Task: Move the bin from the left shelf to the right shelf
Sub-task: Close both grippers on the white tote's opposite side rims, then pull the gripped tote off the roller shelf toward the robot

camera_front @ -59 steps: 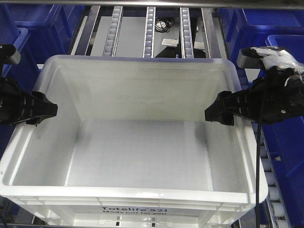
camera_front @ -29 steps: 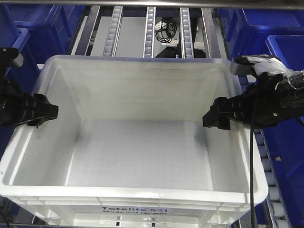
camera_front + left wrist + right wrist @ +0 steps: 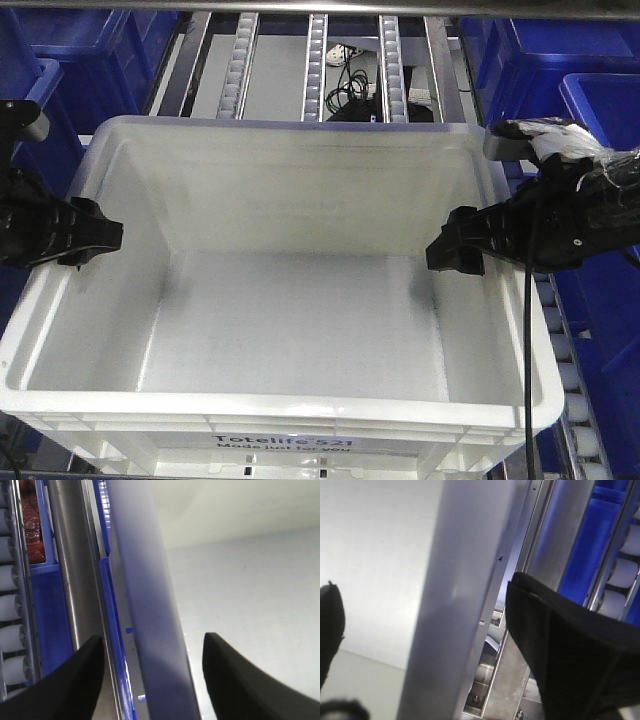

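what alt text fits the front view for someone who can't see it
An empty white bin fills the frame, with the left gripper and right gripper straddling its side walls, jaws open. Behind it run roller tracks, with blue bins on both sides.

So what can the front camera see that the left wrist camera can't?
Only the front view shows the whole bin, its "Totelife 521" print and the right hand. Only the left wrist view shows the gaps between the left hand and the rim, and something reddish by the rollers. Both show that hand straddling the bin's left rim.
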{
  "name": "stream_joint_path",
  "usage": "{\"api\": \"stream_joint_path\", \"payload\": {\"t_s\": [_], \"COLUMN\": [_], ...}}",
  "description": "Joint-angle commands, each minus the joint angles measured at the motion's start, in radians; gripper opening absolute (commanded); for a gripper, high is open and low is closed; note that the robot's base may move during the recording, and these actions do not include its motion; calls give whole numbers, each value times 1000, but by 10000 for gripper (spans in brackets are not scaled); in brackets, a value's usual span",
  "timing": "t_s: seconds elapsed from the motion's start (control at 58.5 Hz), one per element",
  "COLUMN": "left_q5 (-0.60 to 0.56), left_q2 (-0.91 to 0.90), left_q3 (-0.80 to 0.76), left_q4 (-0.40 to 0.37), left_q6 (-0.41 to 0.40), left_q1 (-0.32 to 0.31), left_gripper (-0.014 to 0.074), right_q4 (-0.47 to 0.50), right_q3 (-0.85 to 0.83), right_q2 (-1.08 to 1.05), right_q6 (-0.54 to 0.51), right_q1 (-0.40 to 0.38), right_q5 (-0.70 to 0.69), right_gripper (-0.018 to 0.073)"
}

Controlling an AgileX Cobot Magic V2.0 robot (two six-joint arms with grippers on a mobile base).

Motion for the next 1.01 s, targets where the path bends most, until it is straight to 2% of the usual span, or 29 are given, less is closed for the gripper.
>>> {"api": "stream_joint_path", "payload": {"t_s": [0.0,0.103,0.205,0.376,0.461,0.718,0.991], "left_q5": [-33,-33,-33,-32,-33,-51,-61], "left_q2": [-18,-18,-18,-18,-18,-18,-43], "left_q3": [-30,-30,-30,-30,-30,-30,-30], "left_q4": [-20,-20,-20,-20,-20,-20,-24], "left_q6": [-8,-8,-8,-8,-7,-7,-7], "left_q1": [-5,-5,-5,-5,-6,-6,-6], "left_gripper": [409,339,234,16,-9,-8,-8], "right_q4": [14,15,17,18,18,23,74], "right_q3": [-31,-31,-31,-31,-31,-31,-49], "right_q2": [-25,-25,-25,-26,-26,-26,-26], "right_q6": [0,0,0,0,-4,-18,-61], "right_q1": [-1,-1,-1,-1,-1,-1,-1], "right_q5": [-32,-32,-28,-12,-12,-16,-10], "right_gripper": [570,505,386,109,-16,-7,-4]}}
